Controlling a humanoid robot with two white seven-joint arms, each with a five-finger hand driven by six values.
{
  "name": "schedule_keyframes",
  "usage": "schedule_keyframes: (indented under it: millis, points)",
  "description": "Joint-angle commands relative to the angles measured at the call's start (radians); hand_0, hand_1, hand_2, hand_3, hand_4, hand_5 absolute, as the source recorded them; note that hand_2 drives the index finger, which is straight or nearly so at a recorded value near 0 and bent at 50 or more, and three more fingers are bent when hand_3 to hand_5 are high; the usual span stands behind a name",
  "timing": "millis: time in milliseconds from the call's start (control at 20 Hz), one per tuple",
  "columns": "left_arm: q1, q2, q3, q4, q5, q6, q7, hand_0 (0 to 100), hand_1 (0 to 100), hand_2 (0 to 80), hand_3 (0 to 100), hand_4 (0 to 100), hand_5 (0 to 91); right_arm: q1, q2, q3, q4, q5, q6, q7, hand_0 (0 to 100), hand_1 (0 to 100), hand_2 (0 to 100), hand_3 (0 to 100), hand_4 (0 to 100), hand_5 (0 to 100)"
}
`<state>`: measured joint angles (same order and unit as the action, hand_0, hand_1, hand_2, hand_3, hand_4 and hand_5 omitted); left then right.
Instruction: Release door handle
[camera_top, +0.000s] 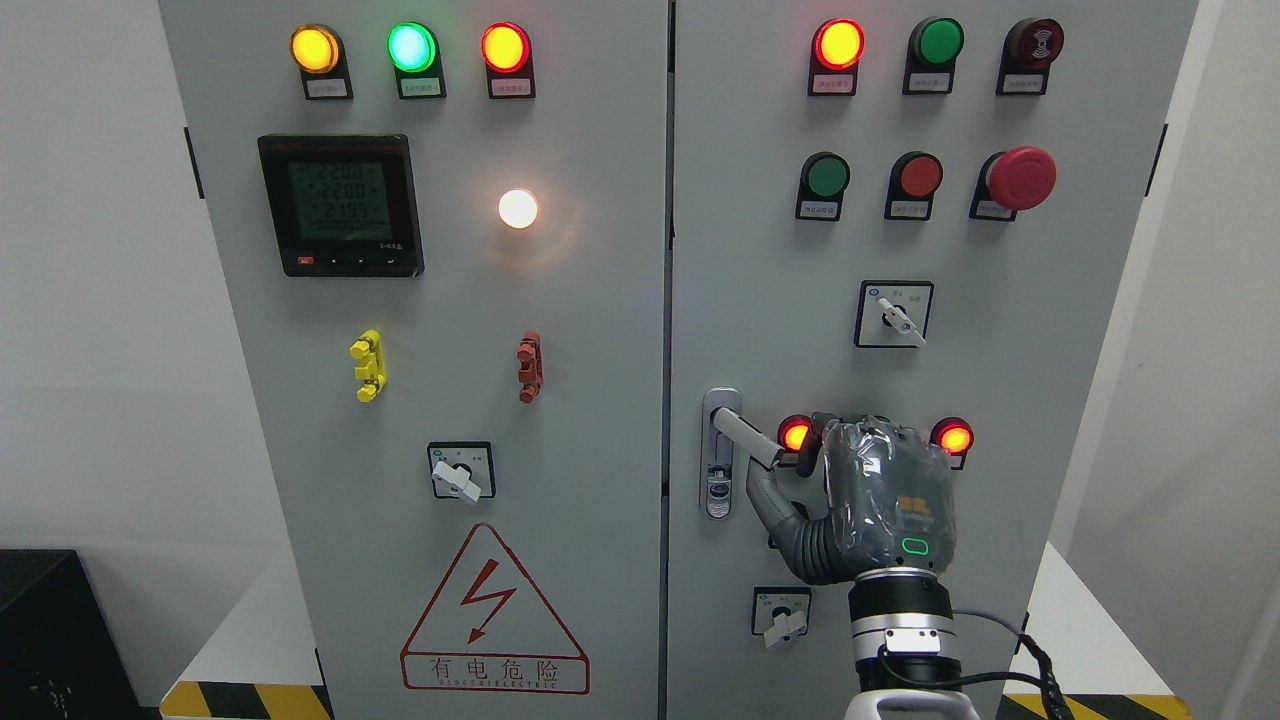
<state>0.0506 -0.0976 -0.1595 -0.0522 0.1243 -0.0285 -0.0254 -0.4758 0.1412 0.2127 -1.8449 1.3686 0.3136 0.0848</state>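
The silver door handle (745, 435) on the right cabinet door (1050, 400) is swung out from its lock plate (719, 480) and points right and down. My right hand (792, 462), grey under a clear cover, comes up from the bottom edge and sits at the handle's free end. Its thumb (768, 498) curls up under the handle tip and its fingers (822, 432) hook over from above, so the hand is shut on the handle. The palm hides the panel behind it. My left arm is out of view.
Two red lamps (795, 434) (954, 438) glow on either side of the hand. A rotary switch (782, 612) sits just below the thumb and another (895, 315) above. A red emergency button (1020, 178) protrudes at the upper right. The left door (600, 400) carries a meter, lamps and a warning triangle.
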Motion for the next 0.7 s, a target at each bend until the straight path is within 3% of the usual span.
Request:
schedule_keyframes:
  millis: [0, 650]
  points:
    - [0.000, -0.001, 0.000, 0.000, 0.000, -0.001, -0.001, 0, 0, 4.4, 11, 0, 0.0, -0.004, 0.000, -0.009, 0.000, -0.023, 0.001, -0.003, 43, 39, 69, 93, 77, 73]
    - [0.000, -0.001, 0.000, 0.000, 0.000, -0.001, -0.001, 0, 0, 4.3, 11, 0, 0.0, -0.013, 0.000, -0.010, -0.002, -0.025, 0.001, -0.002, 43, 38, 69, 93, 76, 73]
